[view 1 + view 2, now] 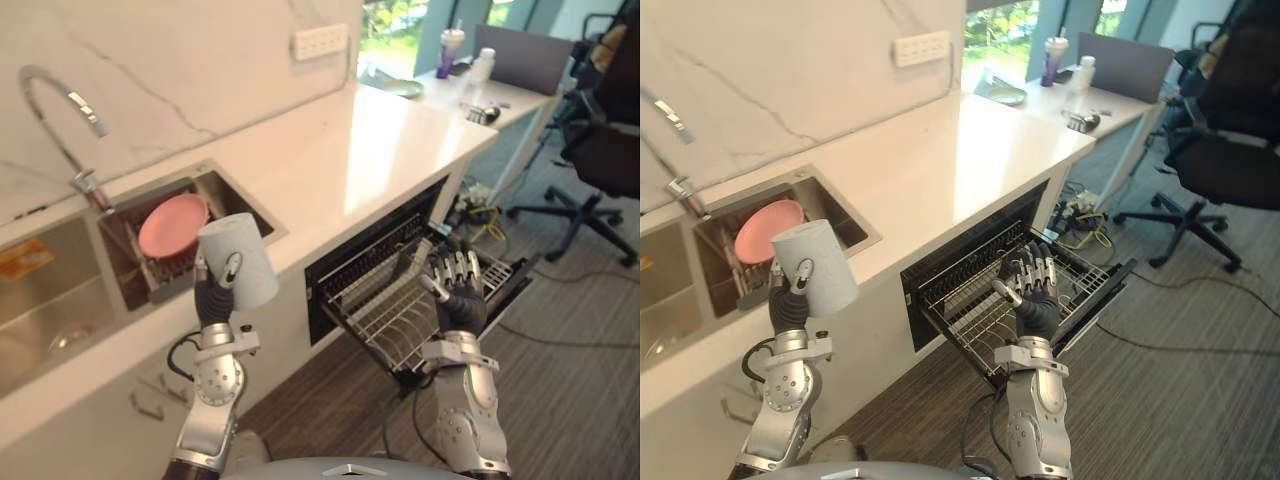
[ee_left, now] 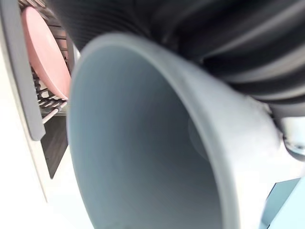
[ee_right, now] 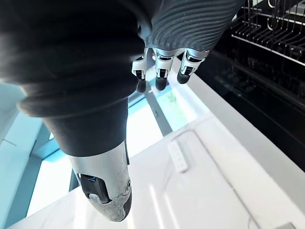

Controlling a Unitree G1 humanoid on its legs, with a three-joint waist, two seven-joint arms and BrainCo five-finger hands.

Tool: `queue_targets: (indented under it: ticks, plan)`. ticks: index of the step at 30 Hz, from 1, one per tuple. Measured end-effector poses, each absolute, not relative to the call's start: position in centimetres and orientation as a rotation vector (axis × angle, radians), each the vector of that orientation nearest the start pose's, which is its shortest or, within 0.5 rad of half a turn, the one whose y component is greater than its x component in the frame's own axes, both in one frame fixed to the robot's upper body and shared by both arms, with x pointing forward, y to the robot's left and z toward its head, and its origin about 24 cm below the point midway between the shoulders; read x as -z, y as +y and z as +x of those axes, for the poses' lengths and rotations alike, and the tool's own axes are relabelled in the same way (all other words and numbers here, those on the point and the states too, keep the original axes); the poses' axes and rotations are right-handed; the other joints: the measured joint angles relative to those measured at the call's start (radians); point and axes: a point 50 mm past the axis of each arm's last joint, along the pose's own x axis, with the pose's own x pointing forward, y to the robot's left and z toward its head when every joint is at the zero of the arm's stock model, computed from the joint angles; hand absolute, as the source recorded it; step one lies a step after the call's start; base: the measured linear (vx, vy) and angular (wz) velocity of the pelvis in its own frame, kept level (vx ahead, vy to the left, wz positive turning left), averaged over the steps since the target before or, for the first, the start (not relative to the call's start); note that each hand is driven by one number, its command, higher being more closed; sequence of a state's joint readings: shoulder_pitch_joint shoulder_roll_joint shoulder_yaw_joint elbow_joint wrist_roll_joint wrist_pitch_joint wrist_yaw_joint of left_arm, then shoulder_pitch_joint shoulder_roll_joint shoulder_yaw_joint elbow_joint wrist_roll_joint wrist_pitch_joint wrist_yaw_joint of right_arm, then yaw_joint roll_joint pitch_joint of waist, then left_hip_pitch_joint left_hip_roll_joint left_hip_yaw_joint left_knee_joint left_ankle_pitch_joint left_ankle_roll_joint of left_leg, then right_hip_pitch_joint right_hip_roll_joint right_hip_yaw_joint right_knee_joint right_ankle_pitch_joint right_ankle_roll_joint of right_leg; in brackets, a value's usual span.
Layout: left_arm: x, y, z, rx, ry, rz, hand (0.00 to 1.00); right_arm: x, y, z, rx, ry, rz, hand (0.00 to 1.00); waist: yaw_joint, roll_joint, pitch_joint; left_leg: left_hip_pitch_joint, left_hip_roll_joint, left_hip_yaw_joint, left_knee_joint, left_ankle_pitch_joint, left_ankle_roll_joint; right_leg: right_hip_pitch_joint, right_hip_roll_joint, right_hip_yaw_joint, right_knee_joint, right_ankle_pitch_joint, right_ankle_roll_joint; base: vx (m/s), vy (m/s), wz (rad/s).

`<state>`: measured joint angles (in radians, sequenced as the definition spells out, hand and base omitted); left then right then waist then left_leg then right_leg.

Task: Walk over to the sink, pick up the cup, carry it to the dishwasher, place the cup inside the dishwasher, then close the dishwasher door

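The left hand (image 1: 214,292) is raised in front of the counter (image 1: 370,150), its fingers curled round a pale grey-blue cup (image 1: 240,258) held upside down, just before the sink (image 1: 247,203), where a pink plate (image 1: 172,224) stands. The right hand (image 1: 458,292) hovers with straight fingers over the pulled-out wire rack (image 1: 380,312) of the open dishwasher (image 1: 330,262).

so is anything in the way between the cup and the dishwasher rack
Only the robot's own right hand, open above the pulled-out rack. Nothing else visible lies between the rack and the cup held in the left hand.
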<state>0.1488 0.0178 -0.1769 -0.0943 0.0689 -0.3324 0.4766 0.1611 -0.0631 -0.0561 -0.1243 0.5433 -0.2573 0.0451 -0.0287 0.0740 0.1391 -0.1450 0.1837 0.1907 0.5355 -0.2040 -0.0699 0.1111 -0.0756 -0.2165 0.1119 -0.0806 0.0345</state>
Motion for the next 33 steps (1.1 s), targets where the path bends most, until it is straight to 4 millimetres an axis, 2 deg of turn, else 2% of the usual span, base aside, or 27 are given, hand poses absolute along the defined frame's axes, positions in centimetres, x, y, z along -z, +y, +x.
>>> queue_targets:
  ticks: [1, 2, 4, 5, 7, 9, 12, 15, 22, 25, 27, 30, 31, 32, 33]
  plan:
    - [-6.1, 14.1, 21.6, -0.336, -0.293, -0.019, 1.00, -5.9, -19.2, 21.8, 0.107, -0.256, 0.445, 0.00, 0.003, 0.002, -0.001, 0.015, -0.019, -0.012, -0.094, 0.026, 0.002, -0.007, -0.006, 0.018, 0.003, -0.002, 0.011, 0.24, 0.183, -0.83]
    - [-6.1, 14.6, 21.7, -0.365, -0.297, -0.003, 1.00, -5.6, -19.1, 22.1, 0.095, -0.239, 0.437, 0.00, 0.004, 0.008, -0.006, 0.059, -0.054, -0.032, -0.262, 0.145, 0.005, -0.009, -0.013, 0.059, 0.007, -0.011, 0.040, 0.23, 0.157, -0.60]
    - [-6.5, 14.9, 22.0, -0.377, -0.315, 0.007, 1.00, -5.2, -18.9, 22.0, 0.091, -0.209, 0.440, 0.00, -0.010, -0.028, -0.011, 0.091, -0.094, -0.030, -0.333, 0.165, 0.021, -0.012, -0.045, 0.066, -0.007, -0.004, 0.044, 0.22, 0.146, -0.16]
    - [-7.1, 15.0, 22.5, -0.367, -0.349, 0.018, 1.00, -5.2, -18.7, 22.0, 0.089, -0.211, 0.449, 0.00, -0.013, -0.060, -0.012, 0.108, -0.127, -0.020, -0.394, 0.190, 0.035, -0.016, -0.074, 0.065, -0.026, -0.001, 0.048, 0.16, 0.135, 0.05]
    - [-7.7, 15.0, 22.5, -0.363, -0.373, 0.014, 1.00, -5.4, -18.4, 22.3, 0.087, -0.222, 0.468, 0.00, -0.012, -0.070, -0.015, 0.132, -0.150, -0.005, -0.439, 0.203, 0.047, -0.022, -0.093, 0.066, -0.030, 0.004, 0.055, 0.10, 0.100, -0.05]
    - [-8.5, 14.9, 22.4, -0.361, -0.409, 0.012, 1.00, -5.6, -17.9, 22.5, 0.071, -0.228, 0.478, 0.00, -0.015, -0.068, -0.016, 0.161, -0.167, 0.002, -0.471, 0.206, 0.052, -0.009, -0.107, 0.066, -0.038, 0.009, 0.063, 0.07, 0.070, -0.11]
    - [-9.6, 14.6, 22.2, -0.351, -0.468, -0.002, 1.00, -5.8, -17.3, 22.8, 0.034, -0.237, 0.491, 0.00, -0.020, -0.067, -0.020, 0.172, -0.174, 0.009, -0.496, 0.211, 0.057, -0.007, -0.111, 0.066, -0.054, 0.017, 0.075, 0.04, 0.039, -0.11]
    - [-9.7, 14.2, 22.3, -0.329, -0.476, -0.011, 1.00, -6.2, -16.9, 23.0, -0.006, -0.253, 0.504, 0.00, -0.026, -0.068, -0.021, 0.193, -0.177, 0.029, -0.533, 0.226, 0.054, -0.007, -0.110, 0.067, -0.069, 0.020, 0.079, -0.01, -0.002, -0.19]
    - [-11.9, 11.8, 23.6, -0.222, -0.559, -0.084, 1.00, -6.3, -16.3, 23.2, -0.094, -0.235, 0.616, 0.00, -0.050, -0.077, -0.040, 0.229, -0.179, 0.079, -0.598, 0.257, 0.052, -0.024, -0.101, 0.100, -0.089, 0.046, 0.093, -0.02, 0.012, -0.24]
    - [-13.1, 11.5, 24.2, -0.213, -0.603, -0.102, 1.00, -7.1, -16.0, 23.7, -0.151, -0.237, 0.629, 0.00, -0.055, -0.080, -0.043, 0.238, -0.171, 0.139, -0.598, 0.244, 0.051, -0.064, -0.096, 0.104, -0.063, 0.063, 0.083, -0.07, 0.031, -0.70]
    - [-13.9, 11.8, 24.7, -0.243, -0.630, -0.106, 1.00, -8.0, -15.8, 24.5, -0.201, -0.246, 0.593, 0.00, -0.053, -0.080, -0.042, 0.245, -0.163, 0.171, -0.584, 0.219, 0.049, -0.128, -0.083, 0.105, 0.020, 0.079, 0.062, -0.10, 0.042, -1.06]
    - [-14.5, 12.8, 25.1, -0.322, -0.657, -0.111, 1.00, -8.2, -16.6, 24.5, -0.197, -0.252, 0.555, 0.00, -0.064, -0.078, -0.040, 0.277, -0.124, 0.218, -0.554, 0.184, 0.067, -0.147, -0.057, 0.104, 0.052, 0.149, 0.035, -0.10, 0.054, -0.82]
    - [-14.7, 13.4, 25.2, -0.356, -0.666, -0.110, 1.00, -8.2, -17.1, 24.5, -0.185, -0.256, 0.557, 0.00, -0.067, -0.063, -0.030, 0.285, -0.102, 0.237, -0.546, 0.175, 0.067, -0.149, -0.052, 0.088, 0.060, 0.146, -0.008, -0.10, 0.054, -0.39]
    - [-14.7, 13.7, 25.3, -0.377, -0.664, -0.109, 1.00, -8.3, -17.4, 24.5, -0.177, -0.261, 0.550, 0.00, -0.069, -0.063, -0.030, 0.290, -0.096, 0.242, -0.544, 0.174, 0.067, -0.153, -0.058, 0.075, 0.083, 0.126, -0.027, -0.10, 0.075, -0.30]
    - [-14.6, 14.2, 25.4, -0.412, -0.649, -0.106, 1.00, -8.4, -17.7, 24.5, -0.173, -0.260, 0.548, 0.00, -0.067, -0.061, -0.030, 0.293, -0.080, 0.245, -0.534, 0.168, 0.060, -0.166, -0.079, 0.066, 0.131, 0.097, -0.019, -0.04, 0.046, -0.09]
